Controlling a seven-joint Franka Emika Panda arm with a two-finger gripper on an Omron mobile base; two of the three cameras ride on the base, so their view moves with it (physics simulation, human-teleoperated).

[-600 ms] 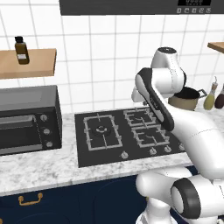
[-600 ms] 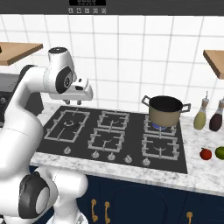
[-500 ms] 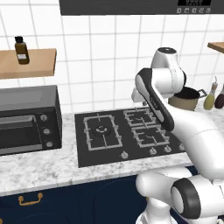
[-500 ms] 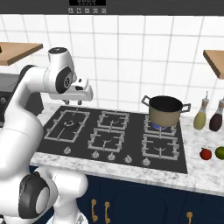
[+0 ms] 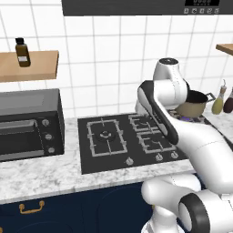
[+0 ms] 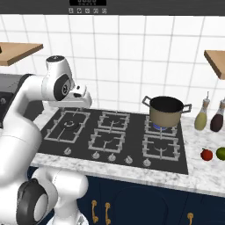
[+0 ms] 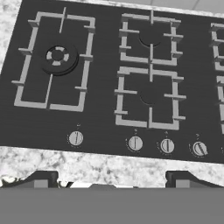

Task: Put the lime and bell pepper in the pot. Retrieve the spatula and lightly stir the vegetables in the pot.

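I have the two-finger gripper (image 7: 111, 177) hanging high over the black gas hob (image 6: 114, 138), looking down on its burners and knobs, and its dark fingertips (image 7: 41, 177) stand wide apart with nothing between them. Against the frames from half a second back I see a small change: the arm has come down a little lower above the hob's left burners, and nothing on the counter has moved. So I judge the task has not properly begun.

The round tan-beige pot with a dark inside and grey loop handles (image 6: 166, 111) sits on the far right burner, and I can see nothing in it. The small chunky red bell pepper (image 6: 206, 154) and the small round yellow-green lime (image 6: 221, 153) lie just beside each other on the speckled marble counter (image 6: 197, 173), right of the hob and in front of two spouted bottles (image 6: 201, 119). I cannot pick out the spatula.

My next move, as I reckon it, is a long swing rightward to reach the pepper or lime.
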